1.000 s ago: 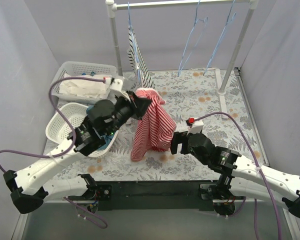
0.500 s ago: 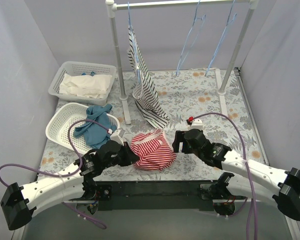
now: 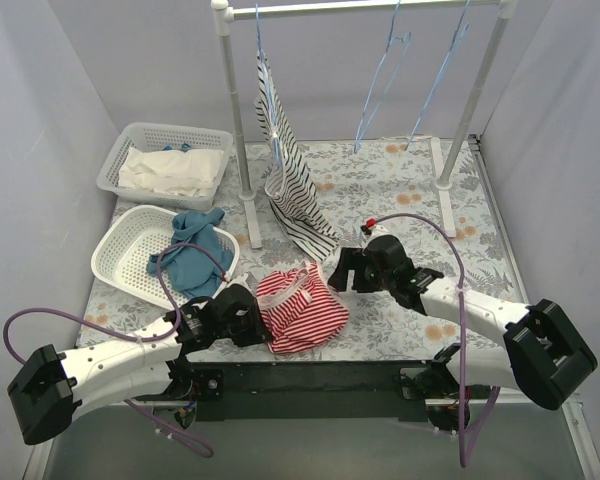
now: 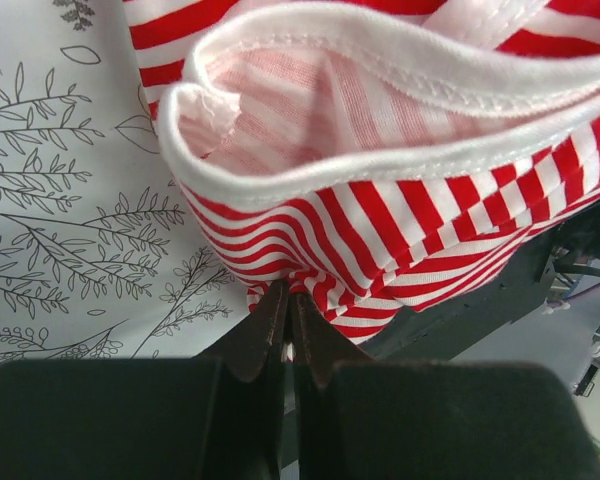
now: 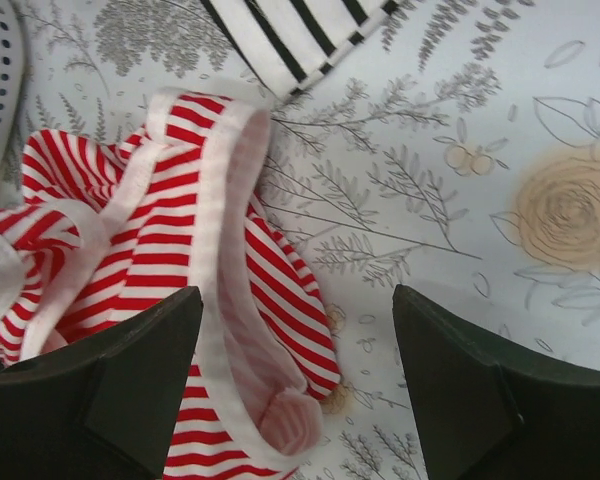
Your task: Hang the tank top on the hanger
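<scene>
The red-and-white striped tank top (image 3: 302,310) lies crumpled on the floral mat near the front edge. My left gripper (image 3: 257,322) is shut on its lower left edge; in the left wrist view the jaws pinch the striped fabric (image 4: 400,230) at the gripper tip (image 4: 288,300). My right gripper (image 3: 332,272) is open and empty, just above the top's right side; the right wrist view shows the top (image 5: 170,260) under and between its spread fingers (image 5: 300,330). Light-blue hangers (image 3: 388,75) hang from the rail at the back.
A black-and-white striped top (image 3: 290,170) hangs on a hanger from the rail (image 3: 360,8). A white basket (image 3: 120,262) holds a teal cloth (image 3: 185,250). A grey basket (image 3: 165,135) with white cloth stands at back left. Rail posts (image 3: 238,130) stand on the mat.
The tank top was held up by the left gripper, then lowered onto the mat. The left arm has come down low at the top's left edge. The right gripper has moved down beside the top.
</scene>
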Robot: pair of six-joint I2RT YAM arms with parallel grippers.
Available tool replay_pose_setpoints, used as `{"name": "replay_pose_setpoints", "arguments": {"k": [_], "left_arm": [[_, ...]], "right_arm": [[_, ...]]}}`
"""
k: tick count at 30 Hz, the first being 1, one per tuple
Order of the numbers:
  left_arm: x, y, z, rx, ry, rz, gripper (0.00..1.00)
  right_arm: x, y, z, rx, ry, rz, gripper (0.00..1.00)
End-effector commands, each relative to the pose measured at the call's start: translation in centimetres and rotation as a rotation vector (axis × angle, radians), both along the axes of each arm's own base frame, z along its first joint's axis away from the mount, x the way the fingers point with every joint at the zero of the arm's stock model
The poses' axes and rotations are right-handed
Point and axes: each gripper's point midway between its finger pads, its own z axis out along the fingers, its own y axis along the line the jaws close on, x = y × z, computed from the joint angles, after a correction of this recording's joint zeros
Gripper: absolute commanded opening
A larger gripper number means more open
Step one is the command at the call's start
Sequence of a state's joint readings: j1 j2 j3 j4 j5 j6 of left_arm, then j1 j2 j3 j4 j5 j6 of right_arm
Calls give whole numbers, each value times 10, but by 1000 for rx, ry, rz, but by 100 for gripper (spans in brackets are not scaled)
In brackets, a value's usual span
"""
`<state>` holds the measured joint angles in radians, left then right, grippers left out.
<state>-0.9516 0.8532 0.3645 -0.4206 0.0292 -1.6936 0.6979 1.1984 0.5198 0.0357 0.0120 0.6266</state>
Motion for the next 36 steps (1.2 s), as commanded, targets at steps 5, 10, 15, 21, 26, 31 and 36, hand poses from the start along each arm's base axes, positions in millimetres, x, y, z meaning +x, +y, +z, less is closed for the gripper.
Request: {"name": "replay_pose_setpoints", "arguments": {"k": [5,10,15,21,26,31,36], "left_arm": [[-12,3,-9,13,55,-18,0],[-8,1,-1,-9,31,-10,0],[-1,-3,10,-20,-5,-7,0],[9,-8,28,-34,-61,-12,0],[23,-12,53,-52,-150,-4,24],[46,-25,124,-116,-344,-40,51],[77,-30,183,-105,-505,10,52]], "right_arm": [[29,56,37,161,-81,138,84],[46,74,27,160,-57,147,79],[56,88,28,196,-59,154,66],[50,82,30,193,-66,146,25],[47,53,54,155,-155,62,1],[38,33,100,122,-283,37,1],[34,24,145,101,-390,13,1]]}}
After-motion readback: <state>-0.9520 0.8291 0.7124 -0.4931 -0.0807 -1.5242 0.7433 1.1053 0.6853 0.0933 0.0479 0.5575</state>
